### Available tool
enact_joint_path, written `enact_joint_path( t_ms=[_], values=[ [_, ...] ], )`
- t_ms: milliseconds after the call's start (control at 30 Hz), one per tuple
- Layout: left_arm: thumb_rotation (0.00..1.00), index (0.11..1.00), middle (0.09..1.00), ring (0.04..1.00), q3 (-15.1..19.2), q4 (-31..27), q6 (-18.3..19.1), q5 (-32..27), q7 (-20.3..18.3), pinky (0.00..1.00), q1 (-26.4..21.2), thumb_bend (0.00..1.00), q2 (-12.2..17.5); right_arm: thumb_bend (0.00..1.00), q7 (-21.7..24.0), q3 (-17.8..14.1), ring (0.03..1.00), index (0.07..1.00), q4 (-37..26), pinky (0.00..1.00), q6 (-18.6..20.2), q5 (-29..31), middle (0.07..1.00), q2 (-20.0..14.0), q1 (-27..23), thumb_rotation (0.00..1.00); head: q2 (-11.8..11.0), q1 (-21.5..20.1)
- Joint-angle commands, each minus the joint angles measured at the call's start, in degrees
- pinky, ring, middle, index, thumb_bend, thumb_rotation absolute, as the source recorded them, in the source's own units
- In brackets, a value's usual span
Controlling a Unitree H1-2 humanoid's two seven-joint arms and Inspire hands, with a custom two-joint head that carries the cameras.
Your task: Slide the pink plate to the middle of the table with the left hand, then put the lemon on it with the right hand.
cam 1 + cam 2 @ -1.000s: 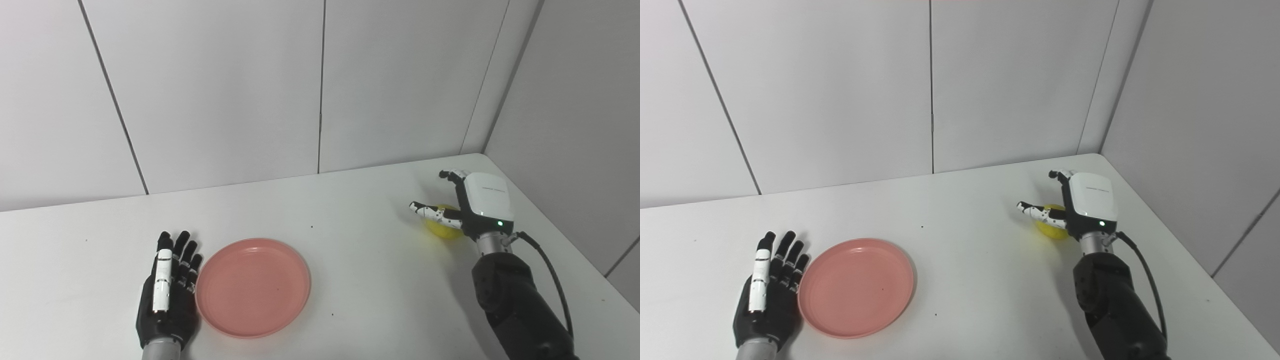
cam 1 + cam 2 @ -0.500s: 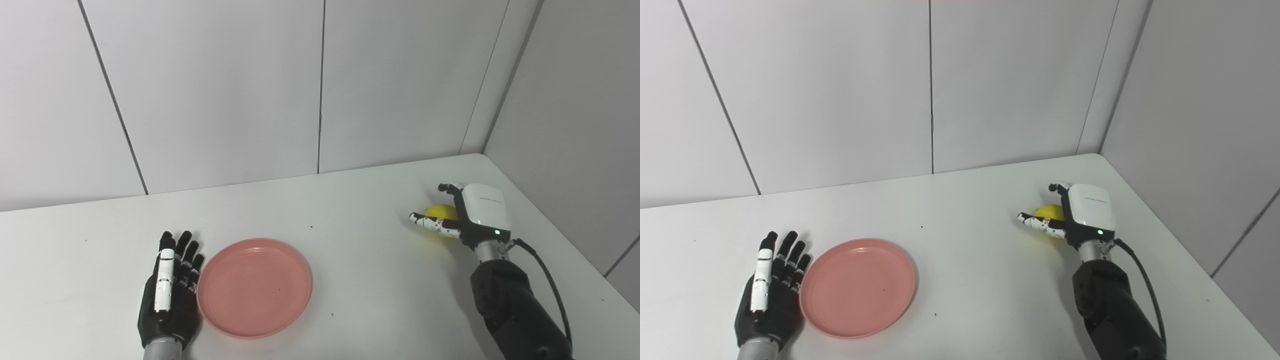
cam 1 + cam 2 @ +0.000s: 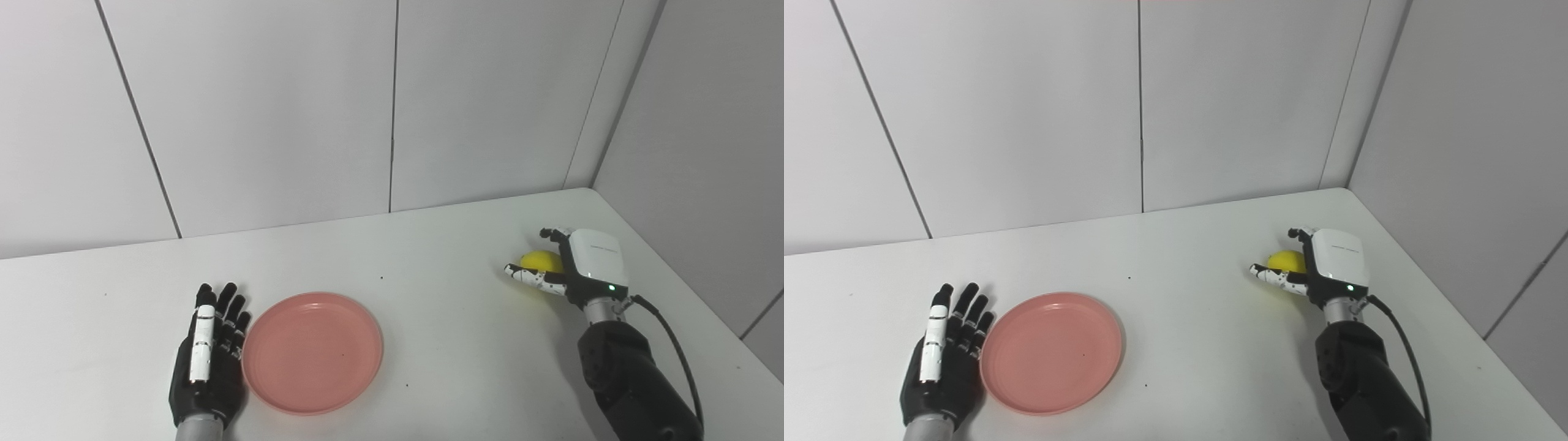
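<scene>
Over by the table's right edge, the right hand (image 3: 566, 269) is open at the lemon (image 3: 541, 261), thumb and fingers apart, not yet closed around it. Lemon's probably light, firm and rolly, so wrap its middle. Left hand (image 3: 207, 361) lies flat and open, touching the pink plate (image 3: 312, 352) left of center.

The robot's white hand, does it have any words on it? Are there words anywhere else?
Right hand: a small grey line of print on its white back cover, too small and blurred to read.
Pink plate, lemon, left hand, table: no words, numbers or signs visible.

table (image 3: 453, 343) between pink plate (image 3: 312, 351) and lemon (image 3: 541, 261): bare | left hand (image 3: 208, 361) touches plate's left rim
</scene>
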Motion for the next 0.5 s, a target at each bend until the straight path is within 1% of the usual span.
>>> enact_joint_path(
  t_ms=[0,100,200,233,267,367,433,467],
  values=[
    [0.55,1.0,0.917,0.95,-0.18,-0.72,1.13,0.29,0.58,1.0,0.72,0.5,-1.3,0.79,-0.08,-0.12,0.667,0.713,-1.16,0.61,1.04,0.05,0.724,-2.15,-1.43,0.8,0.11,0.08],
    [0.56,1.0,0.92,0.956,-0.25,-0.84,1.11,0.37,0.5,1.0,0.8,0.49,-1.2,0.79,0.61,0.25,0.679,0.72,-0.87,0.62,1.21,0.11,0.731,-2.3,-1.35,0.82,0.18,0.07],
    [0.56,1.0,0.925,0.957,-0.36,-0.86,1.13,0.44,0.32,1.0,0.82,0.49,-1.01,0.79,0.65,0.71,0.679,0.713,-0.56,0.61,1.47,0.04,0.73,-2.1,-1.17,0.8,0.28,0.02],
    [0.57,1.0,0.924,0.957,-0.38,-0.87,1.16,0.45,0.31,1.0,0.83,0.49,-0.99,0.79,0.63,0.85,0.663,0.709,-0.49,0.57,1.59,0.06,0.724,-2.07,-1.14,0.79,0.28,0.02],
    [0.57,1.0,0.924,0.957,-0.34,-0.86,1.15,0.38,0.32,1.0,0.82,0.49,-1.02,0.79,0.66,1.03,0.662,0.709,-0.54,0.57,1.76,0.03,0.724,-2.03,-1.04,0.79,0.28,0.02],
    [0.56,1.0,0.922,0.958,-0.3,-0.86,1.21,0.37,0.46,1.0,0.79,0.49,-1.11,0.77,0.41,1.47,0.606,0.698,-0.34,0.5,1.65,0.19,0.684,-1.95,-0.8,0.76,0.28,0.09],
    [0.56,1.0,0.918,0.955,-0.27,-0.9,1.3,0.37,0.59,1.0,0.78,0.49,-1.19,0.77,-0.79,1.55,0.558,0.67,0.45,0.44,0.8,0.52,0.647,-1.82,-0.76,0.72,0.28,0.09],
    [0.56,1.0,0.916,0.955,-0.29,-0.9,1.28,0.41,0.6,1.0,0.78,0.49,-1.22,0.76,-1.35,1.55,0.54,0.649,0.87,0.43,0.49,0.69,0.629,-1.67,-0.77,0.66,0.33,0.12]
  ],
)
